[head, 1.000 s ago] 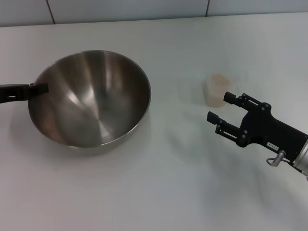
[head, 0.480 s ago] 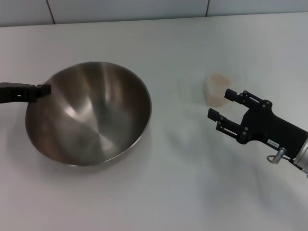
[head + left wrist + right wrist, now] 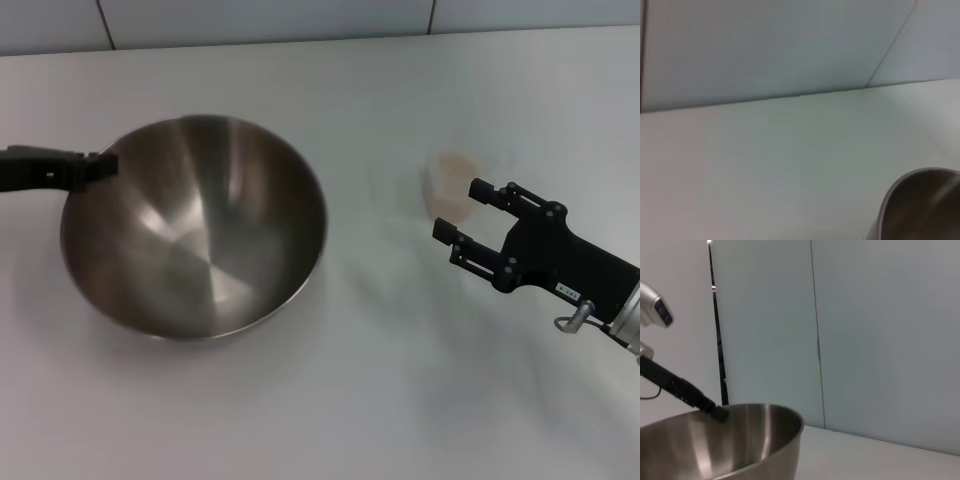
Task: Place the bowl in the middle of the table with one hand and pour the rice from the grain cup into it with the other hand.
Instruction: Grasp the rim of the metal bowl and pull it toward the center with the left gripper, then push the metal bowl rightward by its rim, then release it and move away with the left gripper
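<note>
bowl placement is in hand: the left gripper (image 3: 98, 168) pinches the steel bowl (image 3: 195, 235) by its rim (tilted, seemingly off the table (image 3: 330, 400)). the right gripper (image 3: 468, 210), fingers spread, next needs to close around the grain cup (image 3: 447, 185).

Pale grey-white panelled wall (image 3: 270, 20) behind work surface; thin dark vertical seams (image 3: 814, 335) divide its panels.

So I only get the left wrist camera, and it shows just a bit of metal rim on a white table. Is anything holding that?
Observer: Yes. The left gripper pinches the bowl at its rim.
Operator: Is the bowl flat on the table?
Observer: No, it looks tilted.
Operator: Where's the rice?
Observer: In the grain cup to the bowl's right, standing apart.
Operator: Is it held?
Observer: No. The right gripper is open beside it.
</note>
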Available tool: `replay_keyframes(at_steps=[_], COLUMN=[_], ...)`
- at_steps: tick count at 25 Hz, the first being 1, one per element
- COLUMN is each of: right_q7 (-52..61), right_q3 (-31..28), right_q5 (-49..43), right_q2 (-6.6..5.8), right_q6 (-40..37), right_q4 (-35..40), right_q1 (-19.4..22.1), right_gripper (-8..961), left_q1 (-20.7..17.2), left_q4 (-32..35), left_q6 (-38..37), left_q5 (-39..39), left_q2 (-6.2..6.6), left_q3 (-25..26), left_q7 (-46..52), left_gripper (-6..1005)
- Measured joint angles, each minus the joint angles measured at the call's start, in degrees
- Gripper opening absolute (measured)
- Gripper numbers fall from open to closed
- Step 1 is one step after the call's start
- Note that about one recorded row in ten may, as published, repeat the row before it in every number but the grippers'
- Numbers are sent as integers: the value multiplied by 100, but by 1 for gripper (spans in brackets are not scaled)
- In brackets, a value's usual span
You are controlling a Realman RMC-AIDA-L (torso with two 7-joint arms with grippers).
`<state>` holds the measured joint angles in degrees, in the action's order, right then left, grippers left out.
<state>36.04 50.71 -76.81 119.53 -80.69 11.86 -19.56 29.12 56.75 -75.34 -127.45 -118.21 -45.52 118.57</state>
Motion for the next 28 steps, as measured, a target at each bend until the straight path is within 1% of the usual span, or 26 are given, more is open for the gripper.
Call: replay_keyframes(at_steps=[3,4,5,6,8,9,13,14,17,19,20,24,28], right_q7=[0,0,0,0,0,0,0,0,0,0,0,0,0], right_q3=[5,12,12,14,13,11,9,13,13,0,0,-3,-3], right_q5=[0,0,0,0,0,0,0,0,0,0,0,0,0], right_q2=[3,6,6,7,7,9,9,9,9,9,9,4,3], right_q6=[23,27,27,28,28,28,29,29,25,9,9,-3,6], right_q4=[0,0,0,-5,-6,-7,-8,-11,-17,-29,-29,-50,-52], right_q1=[-13,-17,-17,-19,-20,-21,-9,2,6,6,6,0,-11], right_gripper=[703,703,703,703,703,703,703,703,703,703,703,703,703], left_q1=[161,292,292,416,468,584,711,780,855,971,971,1138,1161], left_q4=[30,52,52,57,57,31,-31,-108,-244,-511,-511,-914,-984], left_q6=[-122,-201,-201,-251,-252,-246,-151,-30,144,334,334,540,641], left_q5=[10,14,14,14,14,14,14,33,62,100,100,136,139], left_q2=[0,0,0,-3,-7,-17,-26,-32,-36,-43,-43,-46,-46], left_q3=[-2,-16,-16,-47,-75,-175,-371,-491,-609,-718,-718,-752,-795], left_q7=[6,7,7,1,-2,-12,-22,-24,-37,-134,-134,-295,-343], left_gripper=[42,42,42,41,41,41,42,42,50,55,58,69,80])
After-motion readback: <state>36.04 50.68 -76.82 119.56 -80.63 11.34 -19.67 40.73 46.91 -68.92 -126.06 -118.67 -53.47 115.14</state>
